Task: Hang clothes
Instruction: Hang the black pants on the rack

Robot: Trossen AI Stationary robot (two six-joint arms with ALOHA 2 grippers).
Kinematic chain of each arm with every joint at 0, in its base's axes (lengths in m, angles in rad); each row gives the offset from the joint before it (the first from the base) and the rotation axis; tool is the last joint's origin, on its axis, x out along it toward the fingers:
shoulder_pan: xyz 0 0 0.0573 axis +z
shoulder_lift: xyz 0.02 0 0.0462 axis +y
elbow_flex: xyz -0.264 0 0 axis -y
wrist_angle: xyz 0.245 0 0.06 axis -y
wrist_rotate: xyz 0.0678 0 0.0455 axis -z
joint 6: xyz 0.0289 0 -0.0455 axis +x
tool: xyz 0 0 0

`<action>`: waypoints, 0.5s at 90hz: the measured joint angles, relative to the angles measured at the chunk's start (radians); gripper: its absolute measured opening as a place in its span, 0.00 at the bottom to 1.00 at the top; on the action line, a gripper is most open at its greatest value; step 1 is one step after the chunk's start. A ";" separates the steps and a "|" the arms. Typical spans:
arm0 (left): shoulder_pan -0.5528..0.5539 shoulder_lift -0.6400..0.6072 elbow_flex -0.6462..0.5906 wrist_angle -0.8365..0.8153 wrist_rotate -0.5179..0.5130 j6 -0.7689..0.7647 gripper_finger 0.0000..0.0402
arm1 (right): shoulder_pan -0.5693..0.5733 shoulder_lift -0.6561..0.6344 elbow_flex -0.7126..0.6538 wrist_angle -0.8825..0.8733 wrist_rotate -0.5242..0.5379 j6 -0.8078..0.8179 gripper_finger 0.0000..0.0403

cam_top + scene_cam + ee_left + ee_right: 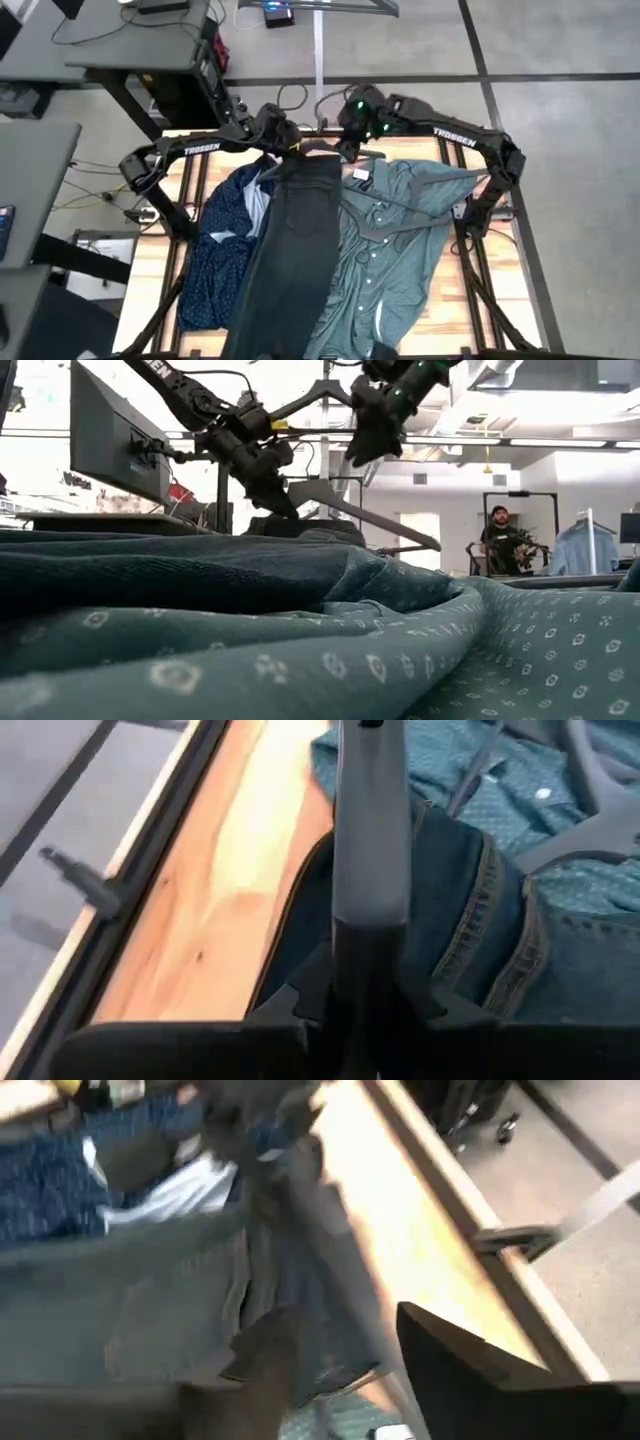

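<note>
**Steadying the hanger at the jeans' waistband**

Dark jeans (292, 250) lie lengthwise between the navy dotted shirt (222, 240) and teal shirt (400, 240). At their waistband, the left gripper (283, 140) clamps a black hanger (350, 510); the right gripper (352, 140) hovers beside, fingers parted, empty. Best keep the hanger level.

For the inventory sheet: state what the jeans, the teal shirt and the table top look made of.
Jeans: dark denim, matte; stitched waistband seams in the left wrist view. Teal shirt: thin woven cloth, probably cotton, printed with small pale motifs. Table top: light wood, visible grain, slight sheen.
</note>
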 joint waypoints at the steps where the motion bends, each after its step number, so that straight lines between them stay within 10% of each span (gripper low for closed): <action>1: 0.000 0.000 0.000 0.000 0.000 0.000 0.06 | -0.008 -0.004 0.002 -0.001 0.000 -0.003 0.46; 45: -0.006 -0.005 0.041 -0.005 0.049 0.024 0.06 | -0.210 0.080 0.001 -0.100 -0.284 -0.064 0.50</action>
